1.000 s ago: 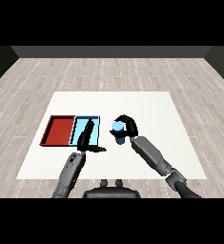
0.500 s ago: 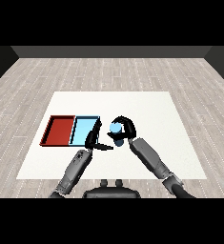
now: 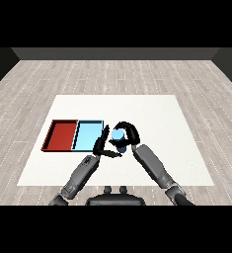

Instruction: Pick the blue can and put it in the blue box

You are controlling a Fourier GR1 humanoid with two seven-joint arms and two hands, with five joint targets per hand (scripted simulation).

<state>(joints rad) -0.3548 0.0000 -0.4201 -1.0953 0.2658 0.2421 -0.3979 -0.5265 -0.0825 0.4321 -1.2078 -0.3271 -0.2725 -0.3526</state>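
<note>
White counter (image 3: 152, 111) holds the blue tray (image 3: 88, 137); right hand (image 3: 129, 133), fingers curled round the blue can (image 3: 118, 139), must carry it leftward.

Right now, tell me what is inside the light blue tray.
Nothing shows on the light blue tray floor. The left hand covers its right edge. The blue can is outside, in the right hand.

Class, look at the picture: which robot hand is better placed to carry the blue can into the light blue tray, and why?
The right robot hand: its fingers curl round the blue can, just right of the light blue tray. The left robot hand sits beside the can with fingers straight, holding nothing.
</note>
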